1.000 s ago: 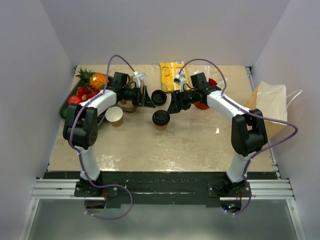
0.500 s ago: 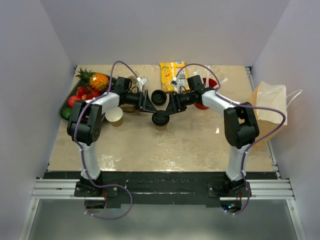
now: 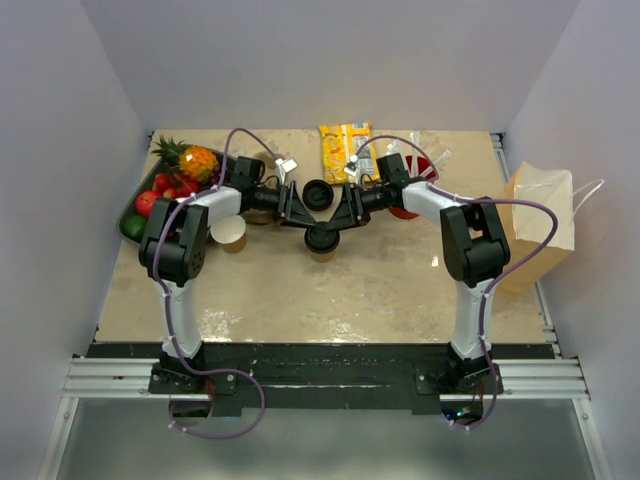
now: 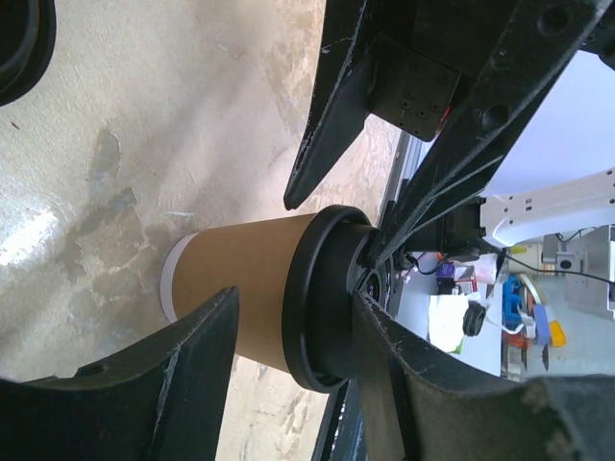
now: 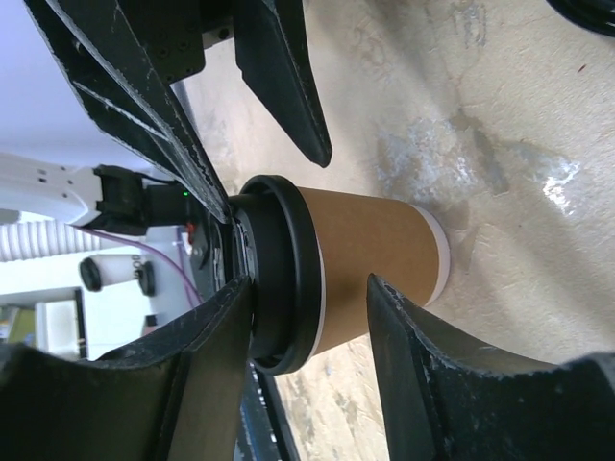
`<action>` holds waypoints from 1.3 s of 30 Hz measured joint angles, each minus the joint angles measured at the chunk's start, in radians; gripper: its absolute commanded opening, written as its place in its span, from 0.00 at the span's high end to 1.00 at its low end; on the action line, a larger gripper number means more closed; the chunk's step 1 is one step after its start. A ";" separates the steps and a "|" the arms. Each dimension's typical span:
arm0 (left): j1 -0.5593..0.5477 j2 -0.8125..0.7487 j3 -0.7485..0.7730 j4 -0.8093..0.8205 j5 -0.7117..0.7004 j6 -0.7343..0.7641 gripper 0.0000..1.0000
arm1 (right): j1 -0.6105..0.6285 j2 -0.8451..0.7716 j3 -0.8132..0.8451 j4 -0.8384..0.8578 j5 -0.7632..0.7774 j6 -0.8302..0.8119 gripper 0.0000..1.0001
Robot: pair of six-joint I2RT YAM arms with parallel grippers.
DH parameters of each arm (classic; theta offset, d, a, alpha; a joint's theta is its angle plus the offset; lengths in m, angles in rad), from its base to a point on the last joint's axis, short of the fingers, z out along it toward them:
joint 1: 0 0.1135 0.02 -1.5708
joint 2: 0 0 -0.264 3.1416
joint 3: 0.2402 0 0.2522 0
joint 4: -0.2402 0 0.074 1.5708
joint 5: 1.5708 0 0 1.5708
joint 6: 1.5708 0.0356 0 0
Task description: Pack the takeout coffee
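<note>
There are two robot arms, a left arm [image 3: 176,245] and a right arm [image 3: 470,245]. There is one coffee cup with a lid [image 3: 322,238], one open paper cup [image 3: 229,231], one loose black lid [image 3: 318,194], one yellow packet [image 3: 341,150], one brown paper bag [image 3: 540,215] and one pineapple [image 3: 188,158].

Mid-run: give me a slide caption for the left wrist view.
Left gripper, open, frames the lidded takeout coffee standing on the table, with the right gripper opposite.

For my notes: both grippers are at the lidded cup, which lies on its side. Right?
No. The cup stands upright, its lid facing up in the top view. The left gripper and right gripper are indeed at it.
</note>
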 measured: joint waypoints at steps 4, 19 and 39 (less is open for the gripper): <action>0.000 0.000 -0.010 0.006 0.005 -0.004 0.49 | -0.001 0.004 -0.001 0.005 -0.011 0.019 0.51; -0.003 -0.007 -0.005 -0.029 -0.037 0.010 0.51 | 0.008 -0.006 -0.001 -0.003 0.043 0.022 0.55; -0.014 -0.037 -0.006 -0.037 -0.063 0.103 0.32 | 0.024 -0.110 -0.002 0.031 0.118 -0.023 0.32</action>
